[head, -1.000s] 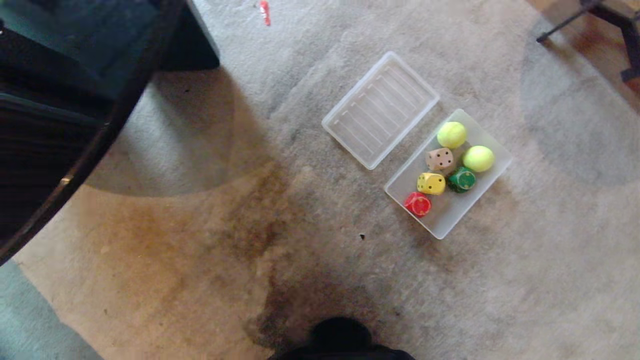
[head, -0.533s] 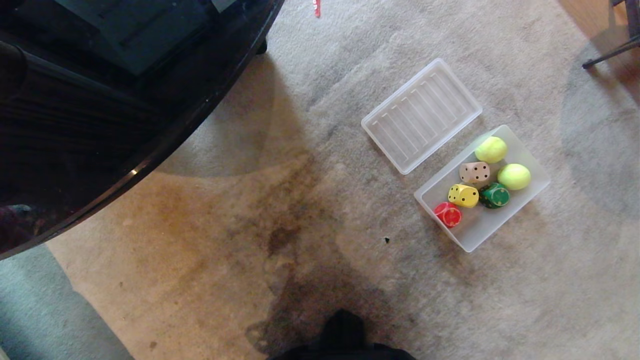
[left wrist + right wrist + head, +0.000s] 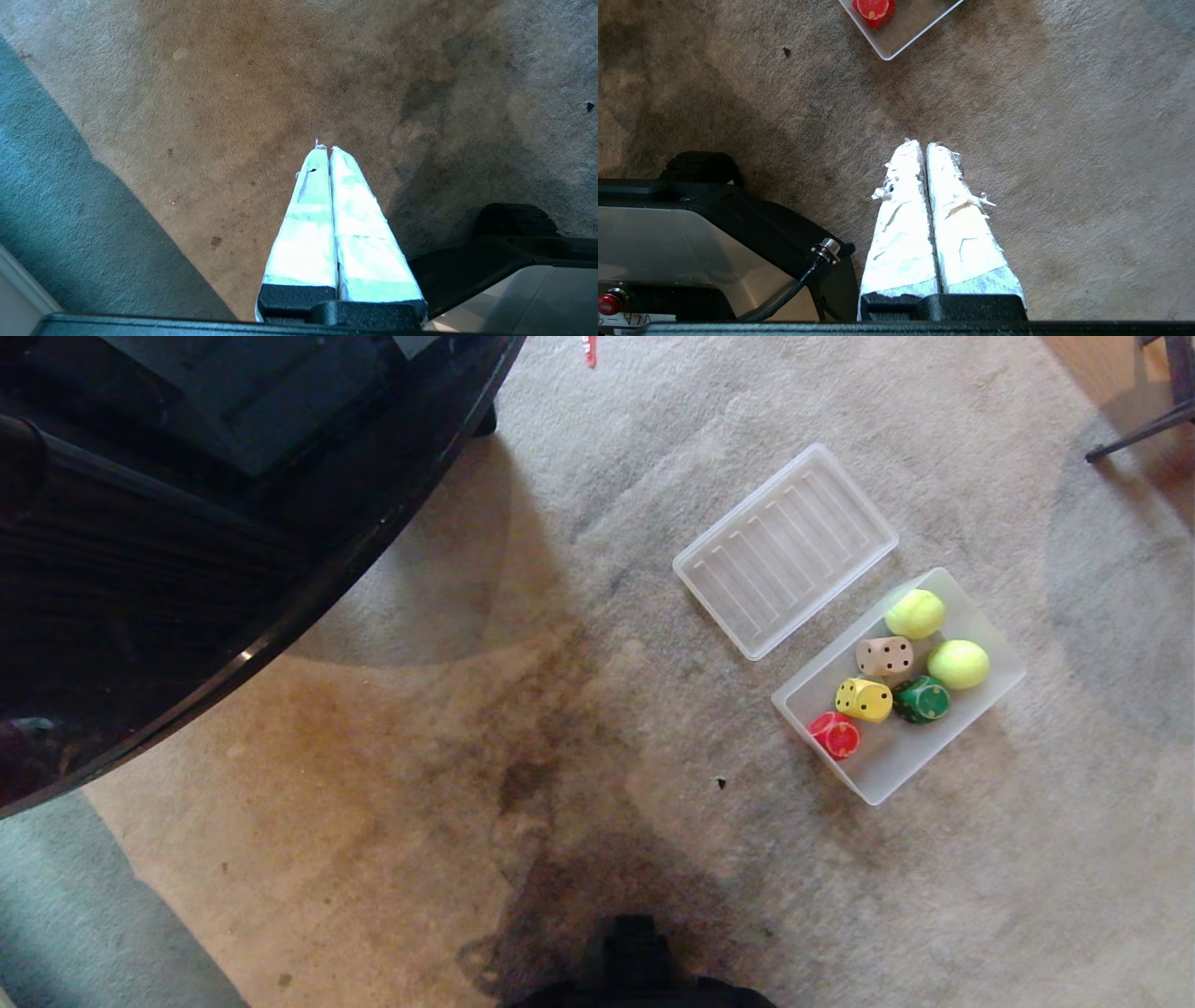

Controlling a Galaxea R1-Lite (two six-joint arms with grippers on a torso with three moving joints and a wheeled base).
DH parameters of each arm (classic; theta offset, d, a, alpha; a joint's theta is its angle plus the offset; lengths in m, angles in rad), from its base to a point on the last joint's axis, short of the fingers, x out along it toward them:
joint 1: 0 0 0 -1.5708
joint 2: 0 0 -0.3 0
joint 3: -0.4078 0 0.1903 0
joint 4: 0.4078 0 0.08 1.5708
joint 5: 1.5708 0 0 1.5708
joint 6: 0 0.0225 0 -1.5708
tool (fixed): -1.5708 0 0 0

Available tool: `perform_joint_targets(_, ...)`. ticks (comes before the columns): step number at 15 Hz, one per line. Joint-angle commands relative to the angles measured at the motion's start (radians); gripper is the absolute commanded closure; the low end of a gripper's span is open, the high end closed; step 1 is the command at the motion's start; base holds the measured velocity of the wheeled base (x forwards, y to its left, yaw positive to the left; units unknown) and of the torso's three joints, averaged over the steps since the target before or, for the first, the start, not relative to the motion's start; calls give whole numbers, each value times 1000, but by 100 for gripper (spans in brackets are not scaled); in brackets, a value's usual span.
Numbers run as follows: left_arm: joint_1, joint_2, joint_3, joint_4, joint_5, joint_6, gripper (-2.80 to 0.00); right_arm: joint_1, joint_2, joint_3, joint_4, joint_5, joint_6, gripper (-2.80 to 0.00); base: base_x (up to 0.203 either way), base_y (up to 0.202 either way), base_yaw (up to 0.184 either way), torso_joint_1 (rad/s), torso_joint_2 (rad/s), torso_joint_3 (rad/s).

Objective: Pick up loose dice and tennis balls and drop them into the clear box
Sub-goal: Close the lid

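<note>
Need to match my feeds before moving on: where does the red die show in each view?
Head view: red die at the near-left end of the clear box.
Left wrist view: not in it.
Right wrist view: red die at the picture's edge, in the clear box corner.
Shared landmark: dark speck on the carpet.

Frosted plastic clear box (image 3: 971, 709) on rough, matt carpet (image 3: 597, 728).
</note>
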State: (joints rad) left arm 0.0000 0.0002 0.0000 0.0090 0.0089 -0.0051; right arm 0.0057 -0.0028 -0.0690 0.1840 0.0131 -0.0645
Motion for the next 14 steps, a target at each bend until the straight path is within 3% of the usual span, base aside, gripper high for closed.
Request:
perform_joint_targets(1,0,0,0,0,0,-1,0,0,3,0,2,1,-1,0,0,0,0,0,0,0)
perform_joint_targets(14,0,0,0,0,0,-1,0,0,3,0,2,1,0,0,0,0,0,0,0,0)
